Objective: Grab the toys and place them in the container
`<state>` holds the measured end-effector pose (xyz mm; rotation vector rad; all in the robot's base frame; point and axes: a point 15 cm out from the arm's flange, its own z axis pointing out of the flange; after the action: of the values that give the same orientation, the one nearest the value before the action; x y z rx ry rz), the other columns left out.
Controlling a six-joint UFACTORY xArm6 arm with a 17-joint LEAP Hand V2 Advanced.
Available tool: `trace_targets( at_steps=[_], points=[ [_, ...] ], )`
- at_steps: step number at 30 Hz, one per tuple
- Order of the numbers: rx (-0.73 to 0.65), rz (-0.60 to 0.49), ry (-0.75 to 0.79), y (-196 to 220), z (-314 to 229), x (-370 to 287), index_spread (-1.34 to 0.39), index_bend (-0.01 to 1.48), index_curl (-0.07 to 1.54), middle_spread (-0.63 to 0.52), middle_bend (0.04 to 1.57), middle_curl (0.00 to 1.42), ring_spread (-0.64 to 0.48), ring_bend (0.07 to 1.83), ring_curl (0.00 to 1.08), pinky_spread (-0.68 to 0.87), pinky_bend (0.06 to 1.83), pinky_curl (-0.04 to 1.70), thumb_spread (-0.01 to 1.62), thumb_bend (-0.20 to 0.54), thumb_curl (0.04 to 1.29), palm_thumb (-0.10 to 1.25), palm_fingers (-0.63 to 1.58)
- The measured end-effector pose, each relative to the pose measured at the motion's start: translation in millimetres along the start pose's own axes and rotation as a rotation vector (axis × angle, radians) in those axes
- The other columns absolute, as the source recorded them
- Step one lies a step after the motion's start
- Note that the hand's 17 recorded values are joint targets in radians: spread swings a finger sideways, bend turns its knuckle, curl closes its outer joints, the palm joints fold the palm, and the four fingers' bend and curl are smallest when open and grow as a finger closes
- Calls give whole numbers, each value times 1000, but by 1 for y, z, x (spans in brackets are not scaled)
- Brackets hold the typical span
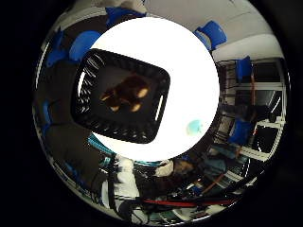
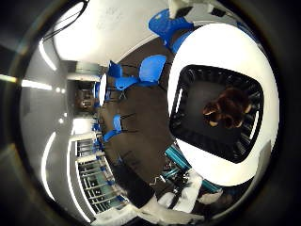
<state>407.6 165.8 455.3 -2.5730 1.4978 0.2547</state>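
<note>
Currently, a brown plush toy [image 1: 127,93] lies inside the black slatted container [image 1: 93,71], roughly at the middle of its floor, with paler patches at its ends that look like paws or feet. Its long axis appears to run along the longer side of the container, though the toy is dark and its head end cannot be determined. The container is a rounded rectangle with a slot handle in each short wall; it sits on a round white tabletop [image 1: 189,71], toward one side of it. A small teal object [image 1: 193,126], possibly a second toy, rests on the bare tabletop well apart from the container, near the rim. Blue chairs [image 2: 151,69] stand around the tabletop on a dark floor. Both palm views look down on the whole tabletop from well above, so the hand is judged to be high and clear of the container. The fingers do not show in either view, so it cannot be told whether they are spread, closed or pinching anything. If the teal object is a toy, the next approach should descend directly over it, with the fingers spread before contact.
</note>
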Motion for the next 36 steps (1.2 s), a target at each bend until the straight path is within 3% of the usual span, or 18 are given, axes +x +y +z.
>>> trace_targets(
  at_steps=[7,12,18,26,36],
  points=[
    [-31,135,-2,61,-25,74,-428,173,321,53,250,318,254,377,203,530,507,358,1159,-21,216,137,85],
    [-59,206,1,124,-3,114,-411,163,301,61,227,322,254,336,208,515,471,330,1146,-19,217,125,100],
    [-47,295,111,188,37,173,-401,159,284,62,205,326,255,308,219,512,467,317,1112,-19,233,148,115],
    [-46,478,131,259,58,252,-397,157,269,62,197,329,256,300,231,517,482,307,1065,-23,247,166,126],
    [-3,634,157,290,83,333,-382,156,268,104,192,319,269,294,239,517,502,302,1074,-23,256,205,108]
  ],
)
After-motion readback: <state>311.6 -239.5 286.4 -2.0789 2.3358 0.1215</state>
